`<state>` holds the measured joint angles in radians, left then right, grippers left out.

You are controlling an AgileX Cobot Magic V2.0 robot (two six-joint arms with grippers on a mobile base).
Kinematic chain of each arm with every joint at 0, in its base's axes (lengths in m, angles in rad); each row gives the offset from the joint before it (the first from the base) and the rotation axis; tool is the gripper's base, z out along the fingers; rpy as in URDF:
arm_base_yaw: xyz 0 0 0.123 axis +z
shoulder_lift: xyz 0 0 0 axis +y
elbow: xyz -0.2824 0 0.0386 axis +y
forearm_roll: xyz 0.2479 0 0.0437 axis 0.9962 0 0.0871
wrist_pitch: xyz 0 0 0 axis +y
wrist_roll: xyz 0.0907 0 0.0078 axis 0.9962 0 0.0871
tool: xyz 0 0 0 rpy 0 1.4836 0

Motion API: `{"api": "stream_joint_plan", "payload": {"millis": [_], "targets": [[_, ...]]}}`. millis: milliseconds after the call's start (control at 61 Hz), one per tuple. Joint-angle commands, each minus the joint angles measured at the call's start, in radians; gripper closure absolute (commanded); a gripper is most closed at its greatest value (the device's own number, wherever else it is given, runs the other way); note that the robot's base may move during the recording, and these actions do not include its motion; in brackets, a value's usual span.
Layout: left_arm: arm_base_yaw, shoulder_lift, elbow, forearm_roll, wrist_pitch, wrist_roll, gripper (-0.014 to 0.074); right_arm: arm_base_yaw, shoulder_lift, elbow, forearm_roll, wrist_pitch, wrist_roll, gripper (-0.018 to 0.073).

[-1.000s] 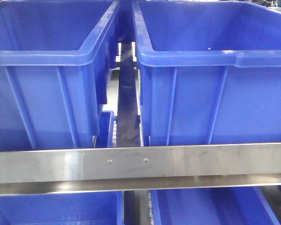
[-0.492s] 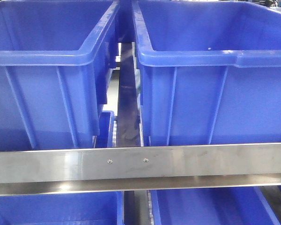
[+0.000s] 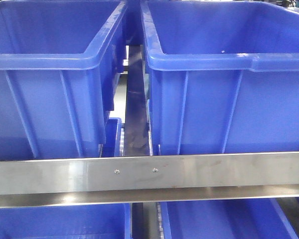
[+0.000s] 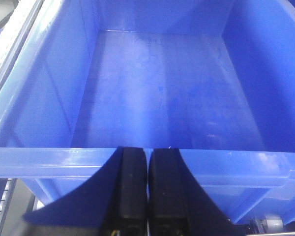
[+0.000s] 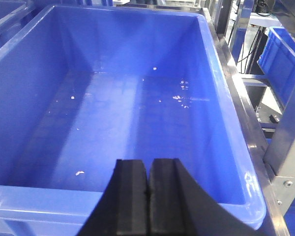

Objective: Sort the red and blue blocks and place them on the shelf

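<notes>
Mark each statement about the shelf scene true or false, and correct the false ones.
1. Both grippers are shut. True: left gripper, right gripper.
2. A red block lies in the right bin. False: only small pale specks show.
3. The rail carries two screws. True.
4. The two upper bins touch. False: a gap separates left bin and right bin.
</notes>
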<state>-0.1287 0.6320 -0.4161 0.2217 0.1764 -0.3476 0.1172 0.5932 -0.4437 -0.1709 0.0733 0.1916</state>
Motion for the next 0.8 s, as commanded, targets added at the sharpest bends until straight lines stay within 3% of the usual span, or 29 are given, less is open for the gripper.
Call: {"api": "stream_joint_plan", "payload": {"millis": [0, 262, 394, 787], "targets": [[-0.005, -0.003, -0.028, 0.003, -0.082, -0.003, 0.0465, 0.001, 0.000, -0.027, -0.015, -0.086, -0.010, 0.0513], [-0.005, -0.003, -0.028, 0.003, -0.082, -0.003, 0.0465, 0.001, -0.001, -0.027, -0.015, -0.086, -0.010, 0.0513], [-0.005, -0.003, -0.028, 0.003, -0.082, -0.003, 0.0465, -0.019, -0.119, -0.009, -0.014, -0.041, -0.006, 0.0513], [-0.005, -0.003, -0.028, 0.003, -0.084, -0.003, 0.0465, -0.073, -0.614, 0.406, 0.063, -0.038, -0.002, 0.0513]]}}
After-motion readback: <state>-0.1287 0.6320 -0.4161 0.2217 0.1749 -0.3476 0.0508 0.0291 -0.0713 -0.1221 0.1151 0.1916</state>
